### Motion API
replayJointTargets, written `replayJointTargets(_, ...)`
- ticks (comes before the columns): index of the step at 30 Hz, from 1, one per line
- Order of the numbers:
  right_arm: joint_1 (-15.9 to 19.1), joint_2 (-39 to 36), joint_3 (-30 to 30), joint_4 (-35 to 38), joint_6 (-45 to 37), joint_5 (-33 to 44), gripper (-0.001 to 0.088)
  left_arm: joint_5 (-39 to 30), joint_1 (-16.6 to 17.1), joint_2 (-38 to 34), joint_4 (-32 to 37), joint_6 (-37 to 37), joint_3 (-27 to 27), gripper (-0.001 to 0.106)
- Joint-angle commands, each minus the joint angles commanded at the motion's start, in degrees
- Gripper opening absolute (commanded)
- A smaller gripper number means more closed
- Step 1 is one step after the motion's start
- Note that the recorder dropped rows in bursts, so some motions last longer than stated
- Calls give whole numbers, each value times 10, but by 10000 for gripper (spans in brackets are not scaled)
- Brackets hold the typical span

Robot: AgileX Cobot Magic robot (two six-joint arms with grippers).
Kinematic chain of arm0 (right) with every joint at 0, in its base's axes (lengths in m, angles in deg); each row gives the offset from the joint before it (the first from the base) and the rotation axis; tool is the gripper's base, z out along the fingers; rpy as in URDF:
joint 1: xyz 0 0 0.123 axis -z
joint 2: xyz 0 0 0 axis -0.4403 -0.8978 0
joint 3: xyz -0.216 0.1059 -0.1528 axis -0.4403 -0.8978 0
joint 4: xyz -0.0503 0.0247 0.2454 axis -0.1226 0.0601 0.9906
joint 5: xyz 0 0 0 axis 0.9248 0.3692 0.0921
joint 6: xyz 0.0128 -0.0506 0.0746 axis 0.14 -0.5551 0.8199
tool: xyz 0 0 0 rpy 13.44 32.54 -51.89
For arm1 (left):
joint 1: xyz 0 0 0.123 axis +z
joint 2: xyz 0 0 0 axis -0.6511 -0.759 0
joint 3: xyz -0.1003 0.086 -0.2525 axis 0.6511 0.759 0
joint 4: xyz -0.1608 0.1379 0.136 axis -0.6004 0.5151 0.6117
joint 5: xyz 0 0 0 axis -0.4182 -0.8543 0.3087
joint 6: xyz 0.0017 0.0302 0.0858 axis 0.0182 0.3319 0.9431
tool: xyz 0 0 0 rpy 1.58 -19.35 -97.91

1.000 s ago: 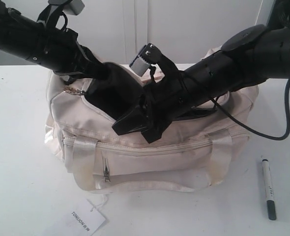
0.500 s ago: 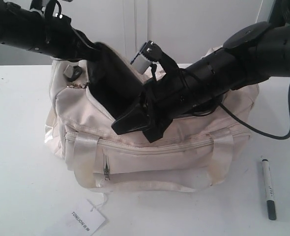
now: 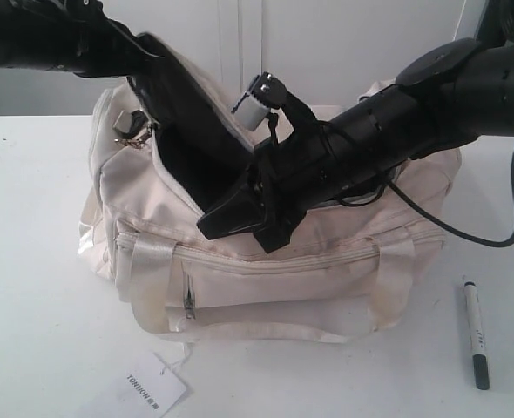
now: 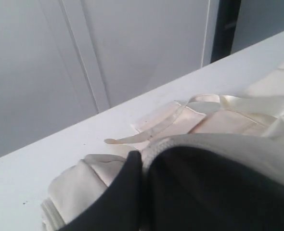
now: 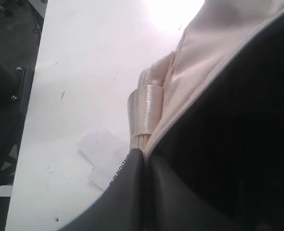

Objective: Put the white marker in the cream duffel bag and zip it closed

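right arm (image 3: 405, 117): matte black, tubular | cable (image 3: 453, 233): black, looped | wrist camera (image 3: 255, 103): grey

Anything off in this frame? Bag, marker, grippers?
One thing: the white marker lies on the table to the right of the cream duffel bag, outside it. The left gripper and right gripper both hold the bag's opening apart, so neither is free for it. Nothing looks spilled or damaged.

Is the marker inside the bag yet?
No, the marker lies on the table, outside the bag and to its right in the exterior view.
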Motion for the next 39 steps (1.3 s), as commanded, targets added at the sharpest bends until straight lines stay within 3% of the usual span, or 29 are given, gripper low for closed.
replayJointTargets(18, 0, 0, 0, -1, 0, -25, 0, 9, 0, -57, 0, -1, 0, 0)
replayJointTargets(22, 0, 0, 0, -1, 0, -34, 5, -35, 0, -57, 0, -1, 0, 0)
replayJointTargets(27, 0, 0, 0, -1, 0, -53, 168, -123, 0, -57, 0, -1, 0, 0)
replayJointTargets(34, 0, 3, 1, -2, 0, -79, 400, -138, 0, -57, 0, -1, 0, 0)
replayJointTargets(39, 0, 39, 1, -2, 0, -150, 441, -138, 0, -57, 0, -1, 0, 0)
